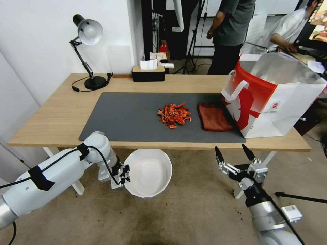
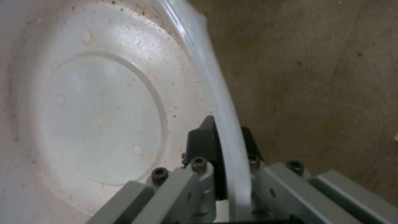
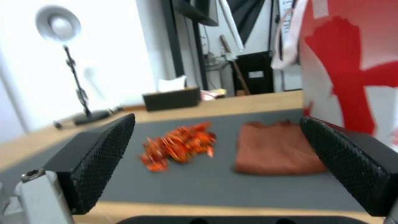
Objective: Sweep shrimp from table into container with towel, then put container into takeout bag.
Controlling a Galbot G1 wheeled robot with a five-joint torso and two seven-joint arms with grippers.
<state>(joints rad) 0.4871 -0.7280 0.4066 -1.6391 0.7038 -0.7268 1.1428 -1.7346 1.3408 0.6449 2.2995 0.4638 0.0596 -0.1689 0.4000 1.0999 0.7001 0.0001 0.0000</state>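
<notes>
Long rectangular light-wood tabletop on white legs, carrying a large dark grey rectangular mat of flat matte texture, long axis running 9 to 3 o'clock. Near the mat's middle: heap of small bright orange-red curled shrimp pieces, glossy, loosely scattered. Just beside it at 3 o'clock, apart from it: small dark rust-red soft cloth towel, folded roughly rectangular, nap dull, long axis running 12 to 6 o'clock. At 3 o'clock of the towel, touching or nearly so: large boxy red-and-white paper takeout bag with flat white handles and silver foil lining, upright, mouth open upward. At the tabletop's far edge: black desk lamp with round silver shade at 10 o'clock, black oblong tissue box at 12 o'clock. Round white paper-like bowl container with tall sloping sides, held off the tabletop below its near edge, above the floor, mouth tilted toward the camera; interior faintly speckled. Left gripper at the container's 9 o'clock rim, jaws clenched on the rim wall, one inside and one outside. Right gripper below the near edge at 5 o'clock, jaws released and spread wide, textured black pads pointing toward the towel.
</notes>
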